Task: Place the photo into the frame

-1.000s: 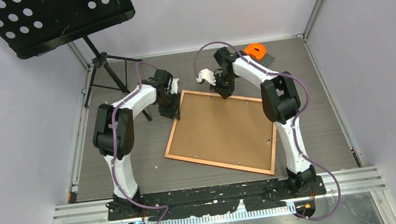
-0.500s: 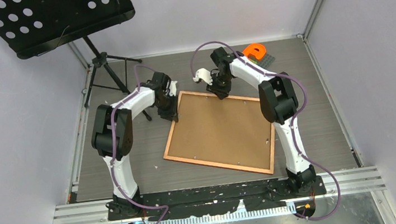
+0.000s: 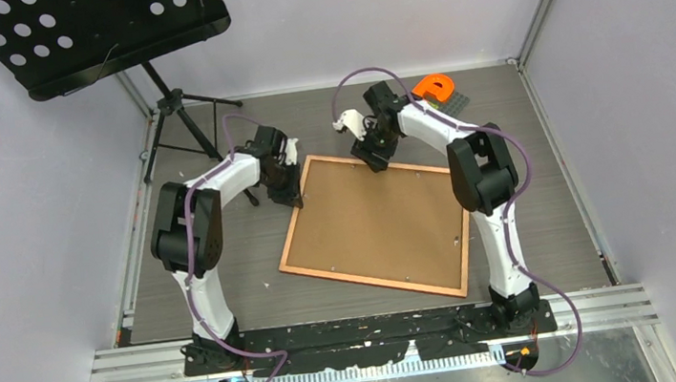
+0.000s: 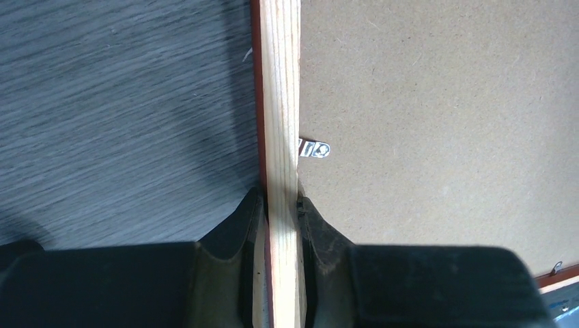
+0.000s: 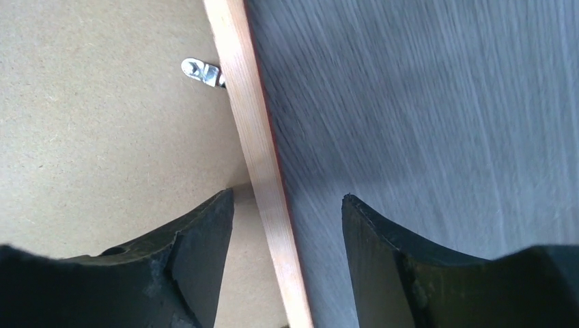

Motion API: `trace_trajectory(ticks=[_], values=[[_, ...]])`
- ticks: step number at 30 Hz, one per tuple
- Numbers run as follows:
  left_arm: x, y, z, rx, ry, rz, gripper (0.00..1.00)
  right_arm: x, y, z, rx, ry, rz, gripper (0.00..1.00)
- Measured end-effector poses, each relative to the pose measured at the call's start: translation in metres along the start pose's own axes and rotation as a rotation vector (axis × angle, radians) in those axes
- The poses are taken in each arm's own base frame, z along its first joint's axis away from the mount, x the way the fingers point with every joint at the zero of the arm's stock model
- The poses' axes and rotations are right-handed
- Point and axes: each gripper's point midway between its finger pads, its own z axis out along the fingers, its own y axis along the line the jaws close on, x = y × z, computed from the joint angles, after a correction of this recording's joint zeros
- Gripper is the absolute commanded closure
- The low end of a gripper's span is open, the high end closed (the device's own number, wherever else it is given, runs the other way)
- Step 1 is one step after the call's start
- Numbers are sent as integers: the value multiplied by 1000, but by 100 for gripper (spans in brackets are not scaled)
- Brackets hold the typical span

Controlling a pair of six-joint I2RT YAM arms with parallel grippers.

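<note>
The thin wood-bordered frame (image 3: 373, 282) lies flat, back side up.

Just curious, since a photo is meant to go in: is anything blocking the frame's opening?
Yes. A brown backing board fills the frame, held down by small metal tabs turned over its edge. It would likely have to come out first.
</note>
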Motion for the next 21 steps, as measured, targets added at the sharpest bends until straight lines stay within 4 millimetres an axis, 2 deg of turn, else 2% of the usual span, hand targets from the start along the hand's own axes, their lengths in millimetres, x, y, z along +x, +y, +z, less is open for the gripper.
trace_trajectory(ticks=[3,7,10,14,18,21], values=[[1,-1,0,6,-6,-4,93,10,-1,-6,11,-10,97,30],[1,-1,0,11,-15,-9,98,31,-5,-27,15,-43,269,27],[1,-1,0,15,-18,-20,100,57,-16,-53,49,-77,405,27],[1,-1,0,19,-25,-28,100,90,-19,-92,112,-115,552,27],[1,-2,0,23,-29,-30,100,123,-8,-116,162,-120,654,28],[1,-2,1,23,-31,-32,100,151,7,-118,168,-90,720,28]])
